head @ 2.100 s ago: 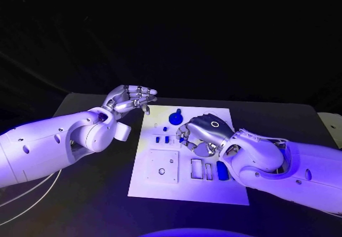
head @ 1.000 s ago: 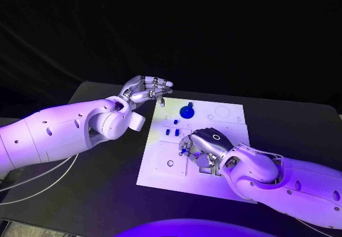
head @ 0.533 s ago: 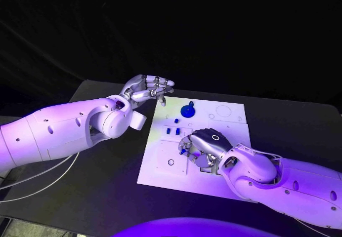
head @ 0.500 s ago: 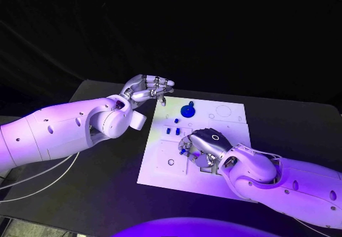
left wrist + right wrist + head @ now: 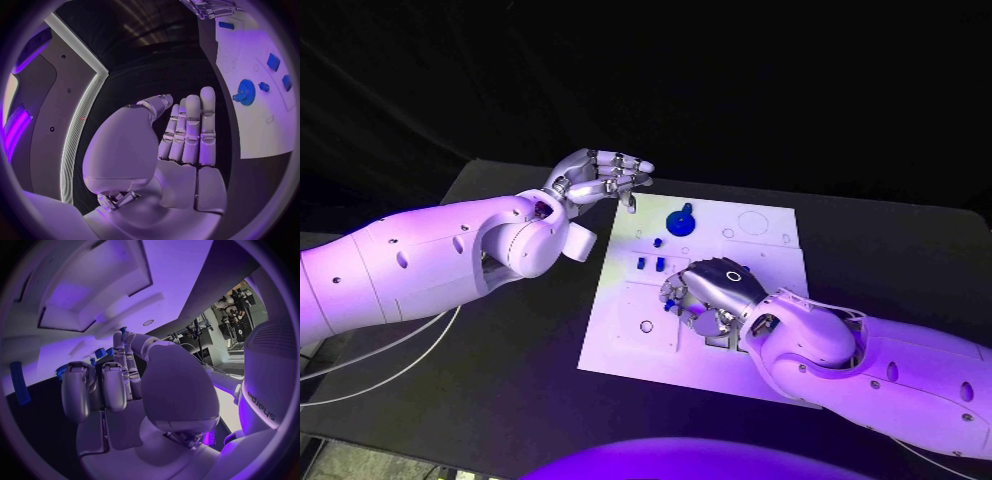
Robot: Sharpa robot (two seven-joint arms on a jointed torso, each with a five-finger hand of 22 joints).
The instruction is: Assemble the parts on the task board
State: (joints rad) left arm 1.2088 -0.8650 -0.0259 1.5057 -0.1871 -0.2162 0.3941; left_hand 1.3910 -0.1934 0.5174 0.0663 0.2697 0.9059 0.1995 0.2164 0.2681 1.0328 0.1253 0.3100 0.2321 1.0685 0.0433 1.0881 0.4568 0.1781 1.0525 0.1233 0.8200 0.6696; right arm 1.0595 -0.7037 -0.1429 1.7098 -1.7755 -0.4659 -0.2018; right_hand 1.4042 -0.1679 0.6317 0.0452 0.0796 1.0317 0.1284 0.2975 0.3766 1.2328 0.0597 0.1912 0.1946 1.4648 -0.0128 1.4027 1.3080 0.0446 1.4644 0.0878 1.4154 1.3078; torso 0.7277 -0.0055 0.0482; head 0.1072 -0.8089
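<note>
The right hand [image 5: 711, 295] is held over the middle of the white board [image 5: 750, 368] — whether a small blue part [image 5: 672, 297] is gripped cannot be told. The left hand [image 5: 600, 179] is held empty, fingers loosely apart, beyond the board's far corner, near the blue gear [image 5: 681, 223].

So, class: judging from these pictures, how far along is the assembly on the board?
Early to midway, at a guess. Done: a blue gear sits at the far end of the board, and two small blue parts stand near its middle. In hand: the right hand is over the board's centre with a blue part at its fingers; whether it is gripped is unclear. The left hand hovers empty. Left: several recesses look unfilled.
</note>
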